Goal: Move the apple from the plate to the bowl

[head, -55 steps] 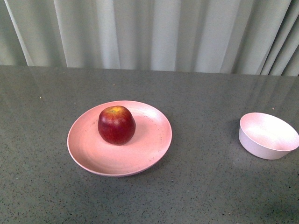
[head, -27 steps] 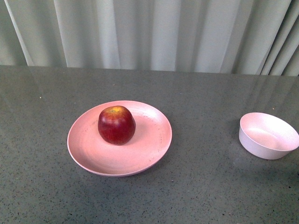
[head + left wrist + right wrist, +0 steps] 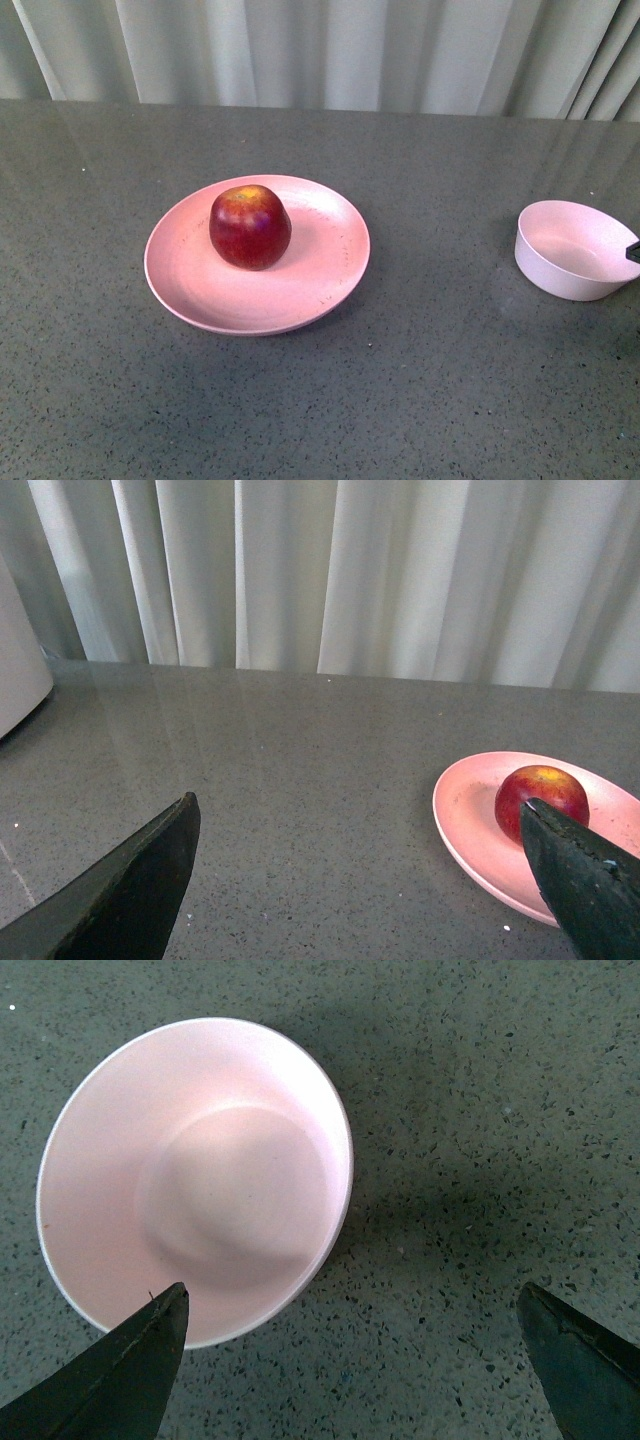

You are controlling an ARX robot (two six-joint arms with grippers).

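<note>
The dark-red apple [image 3: 250,226] rests on the wide salmon-pink plate [image 3: 190,300] at the middle left of the grey table. Far to its right stands the small pale pink bowl [image 3: 575,250], upright and empty. In the left wrist view my left gripper [image 3: 358,810] is open above bare table, with the apple [image 3: 540,792] and plate [image 3: 470,825] beyond one finger. In the right wrist view my right gripper [image 3: 352,1295] hangs open just beside the bowl [image 3: 200,1175], holding nothing. One dark tip [image 3: 633,250] of it shows at the front view's right edge.
A pale pleated curtain [image 3: 320,50] closes off the table's far edge. A white rounded object [image 3: 15,660] stands at the side in the left wrist view. Bare speckled tabletop [image 3: 440,260] lies between plate and bowl.
The front view has tilted down, so plate, apple and bowl sit higher in the picture. A dark gripper tip has come into view at the right edge by the bowl.
</note>
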